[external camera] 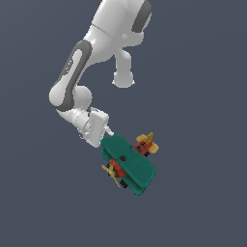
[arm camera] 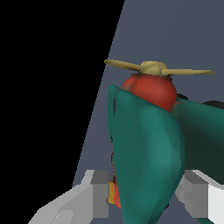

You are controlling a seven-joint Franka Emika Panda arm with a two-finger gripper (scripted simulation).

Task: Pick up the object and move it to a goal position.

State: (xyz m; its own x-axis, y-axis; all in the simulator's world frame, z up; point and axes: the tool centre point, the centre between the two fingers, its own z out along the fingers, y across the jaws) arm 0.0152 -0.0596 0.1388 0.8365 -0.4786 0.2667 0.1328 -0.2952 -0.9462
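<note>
Your pincer (arm camera: 146, 197) grips the toy plane (external camera: 129, 163) by its green wings (arm camera: 148, 153), fingers on either side; the propeller (arm camera: 155, 68) juts beyond them (nose-heavy, probably); swing fast and it may twist loose.

No text, label, brand, number or sign can be read anywhere.

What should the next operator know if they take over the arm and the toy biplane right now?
Hand: closed on the toy biplane, one finger on each side of its teal wings.
Biplane: at the arm's end, yellow propeller pointing to the top of the wrist view. Whether it is clear of the ground cannot be told.
Done: the grasp.
Left: carry it to the goal. No goal marker shows in either view, so confirm the target first.
</note>
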